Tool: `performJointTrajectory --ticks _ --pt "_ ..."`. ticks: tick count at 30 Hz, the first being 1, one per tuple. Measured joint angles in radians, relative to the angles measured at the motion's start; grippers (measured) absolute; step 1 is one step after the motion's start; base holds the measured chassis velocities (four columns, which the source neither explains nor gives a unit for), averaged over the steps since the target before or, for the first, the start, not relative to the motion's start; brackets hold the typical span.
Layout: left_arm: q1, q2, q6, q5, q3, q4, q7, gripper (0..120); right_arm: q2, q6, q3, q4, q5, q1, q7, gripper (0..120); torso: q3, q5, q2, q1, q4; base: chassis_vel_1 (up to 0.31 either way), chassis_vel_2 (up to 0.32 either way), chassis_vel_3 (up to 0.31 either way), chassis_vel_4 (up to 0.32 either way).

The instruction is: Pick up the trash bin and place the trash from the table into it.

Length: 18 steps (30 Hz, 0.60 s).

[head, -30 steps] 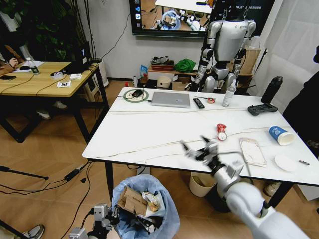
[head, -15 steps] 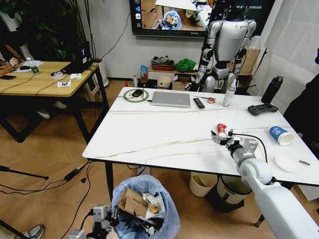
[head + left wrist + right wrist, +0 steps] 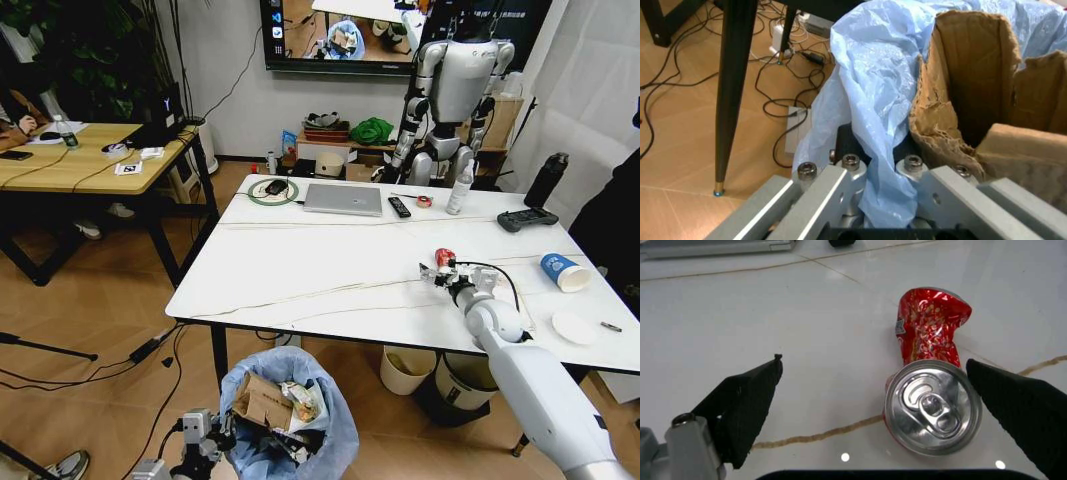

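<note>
Since a second ago your right gripper (image 3: 441, 272) has swung across the desk (image 3: 300, 260) from its front middle to the crushed red can (image 3: 444, 263), and the camera has barely shifted. Your wrist view shows that can (image 3: 931, 390) lying on its side, pull-tab end toward the camera, with the black fingers (image 3: 743, 407) spread wide, one on each side and neither touching it. Right of the can you have a clear plastic package (image 3: 522, 300), a blue paper cup (image 3: 562, 272) and a white disc (image 3: 573, 327). Below the desk's front edge, your left gripper (image 3: 205, 440) is clamped on the bag-lined rim of the trash bin (image 3: 290, 420), which holds torn cardboard (image 3: 973, 95).
</note>
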Motion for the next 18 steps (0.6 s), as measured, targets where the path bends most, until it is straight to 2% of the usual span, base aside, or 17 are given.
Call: performJointTrajectory --ticks 13,18 --pt "-0.001 0.002 0.003 -0.008 -0.007 -0.002 -0.001 0 0.004 -0.028 -0.002 -0.066 -0.044 0.030 0.017 100 0.000 0.0002 0.000 0.000 -0.0003 0.000 0.000 0.000 0.000" --pt "-0.002 0.002 0.004 -0.010 -0.008 -0.003 -0.002 0 0.003 -0.037 -0.002 -0.079 -0.043 0.039 0.028 94 0.000 0.0002 0.000 0.000 -0.0002 0.000 0.000 0.000 0.000"
